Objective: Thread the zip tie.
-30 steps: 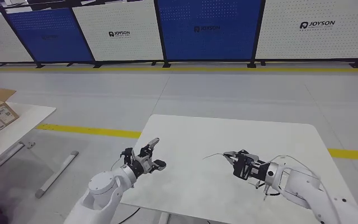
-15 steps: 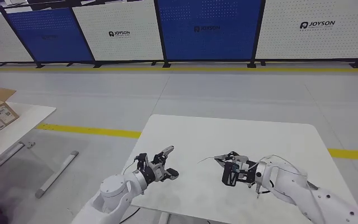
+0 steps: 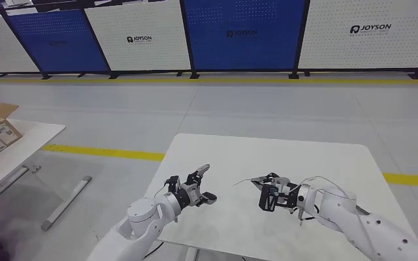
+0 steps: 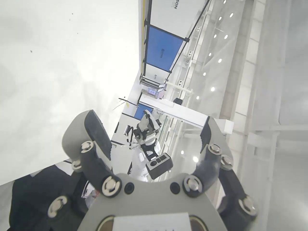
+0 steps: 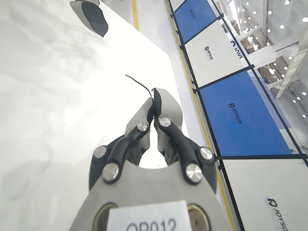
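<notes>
pinching the zip tie [image 5: 140, 84] shut in my right tool [image 5: 154, 99] above the bench [image 3: 274, 153], its tail pointing at my left tool [image 4: 151, 121], which gapes empty and has swung in closer; judging threading handover near.

A: What kind of place is this?
B: A large industrial hall: blue and white partition panels [image 3: 241, 32], a yellow line [image 3: 104, 152] on the grey floor [image 3: 261, 104], rows of ceiling lights [image 4: 219, 60] high overhead.
</notes>
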Tool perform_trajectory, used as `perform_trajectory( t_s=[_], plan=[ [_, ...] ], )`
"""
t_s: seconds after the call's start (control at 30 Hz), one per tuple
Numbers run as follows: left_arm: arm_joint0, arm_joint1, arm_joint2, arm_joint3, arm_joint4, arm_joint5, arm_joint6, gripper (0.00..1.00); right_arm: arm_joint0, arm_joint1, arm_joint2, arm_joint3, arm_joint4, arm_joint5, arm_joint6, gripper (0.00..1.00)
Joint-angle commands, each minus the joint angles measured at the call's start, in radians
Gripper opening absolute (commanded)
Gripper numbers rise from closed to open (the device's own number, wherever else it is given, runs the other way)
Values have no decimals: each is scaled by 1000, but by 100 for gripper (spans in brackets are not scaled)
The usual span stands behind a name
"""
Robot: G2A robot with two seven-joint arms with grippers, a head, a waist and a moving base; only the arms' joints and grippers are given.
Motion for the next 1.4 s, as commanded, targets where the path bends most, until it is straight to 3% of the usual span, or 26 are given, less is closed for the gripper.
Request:
perform_trajectory(
  t_s=[0.0,0.23,0.4,0.77,0.93,1.1,1.17,1.37],
  plan=[
    [0,-2,9,4,-23,0,11,100,0,0,0,0,0,0,0,0],
    [-36,-10,70,-21,-114,0,137,100,-28,-9,33,-34,-100,47,-10,0],
    [-103,-20,121,-20,-153,-5,304,100,-49,-14,54,-46,-144,19,-1,0],
    [-103,-20,121,-20,-153,-5,304,100,-49,-14,54,-46,-144,19,-1,0],
    [-100,-23,183,-43,-150,0,274,100,-49,-14,54,-46,-144,19,-1,0],
    [-136,-26,252,-46,-202,0,331,100,-49,-14,54,-46,-144,19,-1,0],
    [-155,-29,261,-37,-238,0,367,100,-49,-14,54,-46,-144,19,-1,0],
    [-155,-29,261,-37,-238,0,367,100,-49,-14,54,-46,-144,19,-1,0]
  ],
)
